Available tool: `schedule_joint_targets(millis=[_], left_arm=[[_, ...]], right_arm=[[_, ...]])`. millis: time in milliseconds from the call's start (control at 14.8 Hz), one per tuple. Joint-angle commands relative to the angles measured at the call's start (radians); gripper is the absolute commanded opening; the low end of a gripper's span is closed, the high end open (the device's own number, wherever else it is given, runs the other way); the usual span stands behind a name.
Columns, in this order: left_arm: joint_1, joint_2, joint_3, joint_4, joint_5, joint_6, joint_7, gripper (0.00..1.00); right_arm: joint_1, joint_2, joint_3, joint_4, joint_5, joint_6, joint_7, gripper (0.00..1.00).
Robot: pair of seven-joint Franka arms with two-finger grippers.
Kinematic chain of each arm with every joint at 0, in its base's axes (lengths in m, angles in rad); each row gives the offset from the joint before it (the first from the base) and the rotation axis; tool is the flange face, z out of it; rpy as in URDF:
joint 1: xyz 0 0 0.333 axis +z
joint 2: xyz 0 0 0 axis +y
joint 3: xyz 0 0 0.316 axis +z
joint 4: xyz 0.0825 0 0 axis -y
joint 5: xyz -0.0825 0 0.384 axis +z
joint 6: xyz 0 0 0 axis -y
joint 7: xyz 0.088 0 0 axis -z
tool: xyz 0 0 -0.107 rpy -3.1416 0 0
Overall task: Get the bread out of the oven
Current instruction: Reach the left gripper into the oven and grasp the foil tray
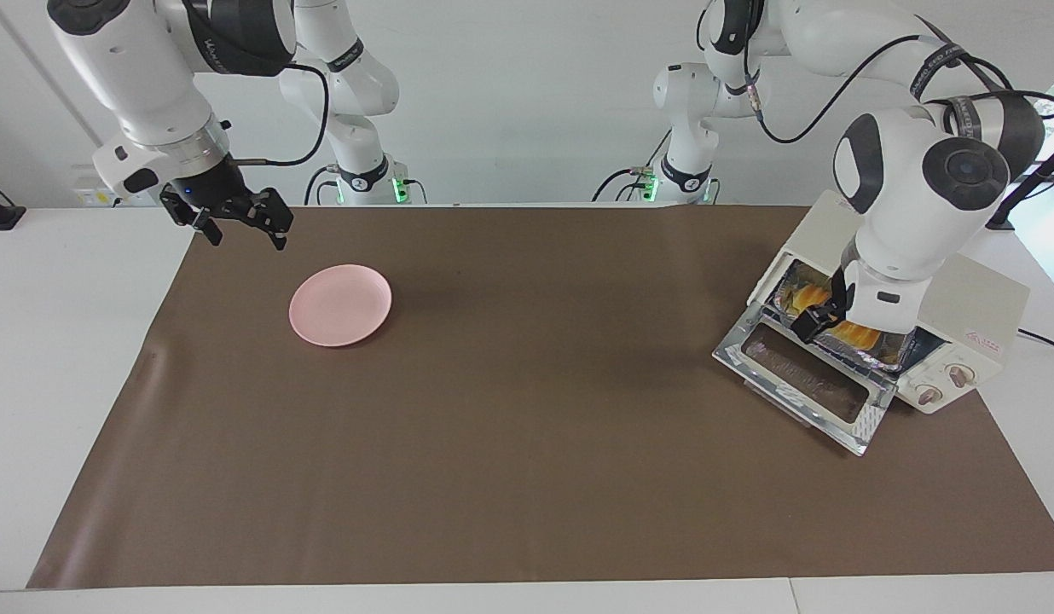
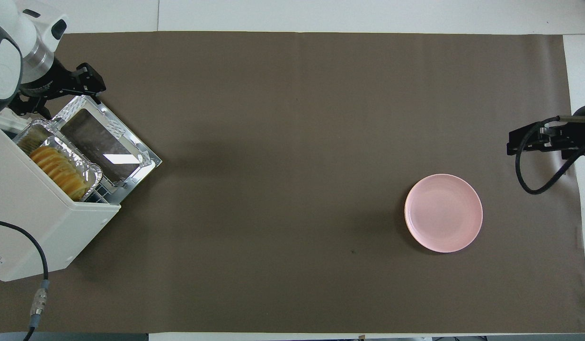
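Yellow-orange bread [image 2: 58,171] lay in foil tray [image 2: 91,166] on rack inside oven [image 2: 37,222], drop door [image 2: 105,142] down. Loaf judged soft, light, crushable; ridged slices might part. Best hold: gentle pinch across loaf's middle, clear of thin foil rim. Pink plate [image 1: 340,304] toward right arm's end of table held nothing. Left gripper [image 1: 821,320] hung over tray at oven mouth, fingers apart, gripping nothing. Right gripper [image 1: 237,219] waited over table edge near plate, fingers spread, empty.
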Motion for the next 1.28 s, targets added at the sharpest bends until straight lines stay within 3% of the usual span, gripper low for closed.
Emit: schedule_joint_targets(millis=[0,270,944,1214], left_arm=[[-0.012,-0.012,0.027,-0.072,0.029,0.075,-0.149,1.0],[-0.009,-0.081,0.061,-0.269,0.055,0.215,-0.251,1.0],[-0.021,-0.132,0.072,-0.442,0.095,0.305,-0.355,1.0],[-0.021,-0.155,0.072,-0.521,0.096,0.377,-0.375,1.0]], right_arm=[[-0.01,-0.016,0.005,-0.011,0.008,-0.007,-0.026,1.0],[-0.01,-0.016,0.005,-0.011,0.008,-0.001,-0.022,1.0],[-0.012,-0.016,0.005,-0.011,0.008,0.002,-0.02,1.0],[0.044,-0.014,-0.021,-0.008,0.008,0.003,-0.022,1.0]])
